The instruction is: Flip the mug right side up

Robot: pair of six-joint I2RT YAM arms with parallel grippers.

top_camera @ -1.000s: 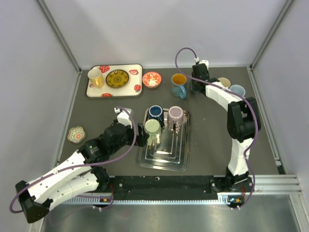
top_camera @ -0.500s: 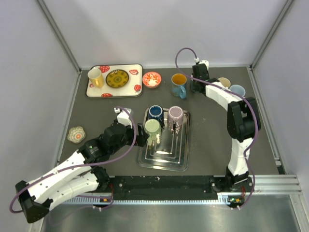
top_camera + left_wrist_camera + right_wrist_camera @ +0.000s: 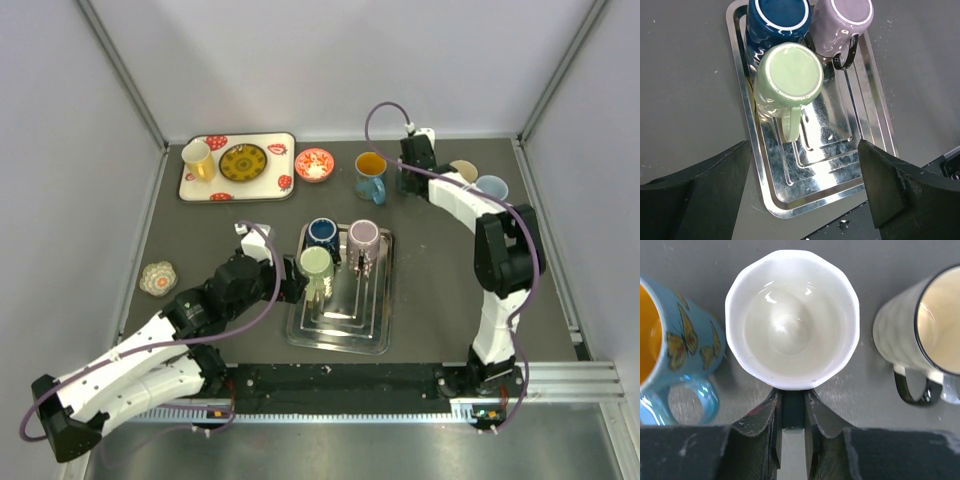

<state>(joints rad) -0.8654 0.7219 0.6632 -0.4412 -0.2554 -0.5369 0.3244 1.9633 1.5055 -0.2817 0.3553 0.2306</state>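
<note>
Mug to turn: the green mug (image 3: 789, 75) stands base up on the metal tray (image 3: 832, 155), against the tray's left rim. It is just nearer than the navy mug (image 3: 780, 15) and the lilac mug (image 3: 842, 17), both also inverted.
Handle: it points along the tray toward its near end.
Left fingers (image 3: 700, 190): they are spread wide and empty, hovering at the tray's left edge. The mug sits ahead of them, between their lines, untouched.
Right fingers (image 3: 762, 420): they are clenched well beyond the tray's far right corner, at the near rim of an upright white cup (image 3: 792, 320). They most likely pinch it.
Step, as I judge it: reach and grasp the green mug.
How: lower until your fingers straddle the body, clear of the navy mug. Close firmly, lift off the tray, then roll the wrist.
Risk: the glazed wall may slip.
</note>
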